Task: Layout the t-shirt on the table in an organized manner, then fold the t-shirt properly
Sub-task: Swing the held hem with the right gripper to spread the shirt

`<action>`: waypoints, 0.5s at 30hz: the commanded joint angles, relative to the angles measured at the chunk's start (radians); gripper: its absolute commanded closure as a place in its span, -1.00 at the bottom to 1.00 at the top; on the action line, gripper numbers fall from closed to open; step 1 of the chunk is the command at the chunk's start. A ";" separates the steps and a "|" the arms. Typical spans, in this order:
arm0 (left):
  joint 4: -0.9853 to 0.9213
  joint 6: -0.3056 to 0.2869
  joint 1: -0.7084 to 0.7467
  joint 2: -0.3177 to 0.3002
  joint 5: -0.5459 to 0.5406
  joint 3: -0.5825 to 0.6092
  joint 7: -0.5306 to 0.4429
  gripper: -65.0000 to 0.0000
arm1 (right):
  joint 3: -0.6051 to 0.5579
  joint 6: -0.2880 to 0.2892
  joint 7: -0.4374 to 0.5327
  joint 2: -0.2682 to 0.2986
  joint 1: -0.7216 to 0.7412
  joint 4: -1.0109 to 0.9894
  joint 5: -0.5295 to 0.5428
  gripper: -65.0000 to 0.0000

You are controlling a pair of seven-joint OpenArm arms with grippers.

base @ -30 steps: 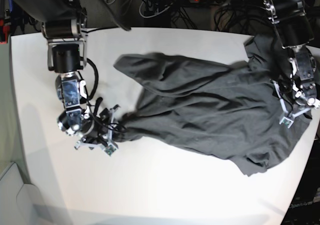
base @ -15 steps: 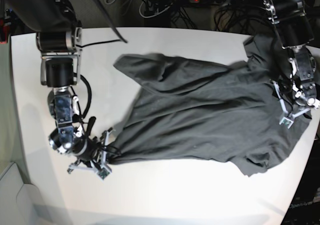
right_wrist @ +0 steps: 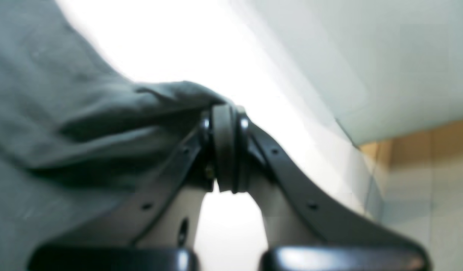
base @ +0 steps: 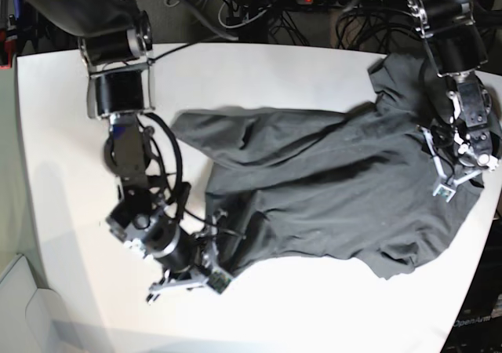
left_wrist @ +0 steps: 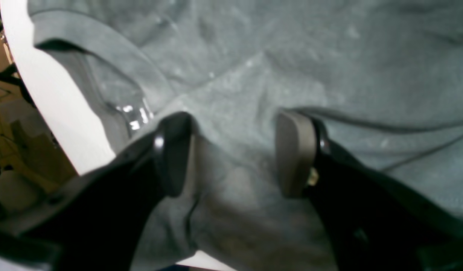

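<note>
The dark grey t-shirt (base: 329, 188) lies crumpled across the middle and right of the white table (base: 63, 172). My right gripper (base: 210, 273), on the left of the base view, is shut on a bunched edge of the shirt near the table's front. In the right wrist view the pads (right_wrist: 226, 150) are pressed together with a fold of the shirt (right_wrist: 84, 120) drawn up to them. My left gripper (base: 447, 182) is open above the shirt at the table's right edge. In the left wrist view its fingers (left_wrist: 291, 150) stand apart over the shirt (left_wrist: 254, 75).
A power strip and cables (base: 314, 8) lie behind the table's back edge. A white box (base: 27, 310) sits at the lower left. The table's rounded edge (left_wrist: 47, 90) runs close to my left gripper, with floor beyond it.
My right gripper has moved toward the front and to the right, dragging the shirt's gripped edge with it. The shirt's left part has bunched inward. My left gripper has hardly moved.
</note>
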 commanded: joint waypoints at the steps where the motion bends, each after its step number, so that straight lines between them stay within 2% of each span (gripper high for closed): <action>1: 0.017 0.005 -0.024 -0.018 -0.002 -0.003 -0.008 -0.08 | -0.042 -0.007 0.004 0.001 -0.001 0.039 0.012 1.00; 6: 0.017 0.005 -0.024 -0.018 -0.005 -0.003 -0.008 -0.08 | -0.278 -0.007 -0.106 0.004 -0.185 0.217 0.012 1.00; 10: 0.017 0.005 -0.025 -0.018 -0.002 -0.003 -0.009 -0.08 | -0.436 -0.007 -0.134 0.004 -0.323 0.312 0.012 1.00; 15: 0.017 0.005 -0.025 -0.020 0.001 -0.003 -0.009 -0.08 | -0.493 -0.007 -0.135 0.001 -0.387 0.351 0.016 1.00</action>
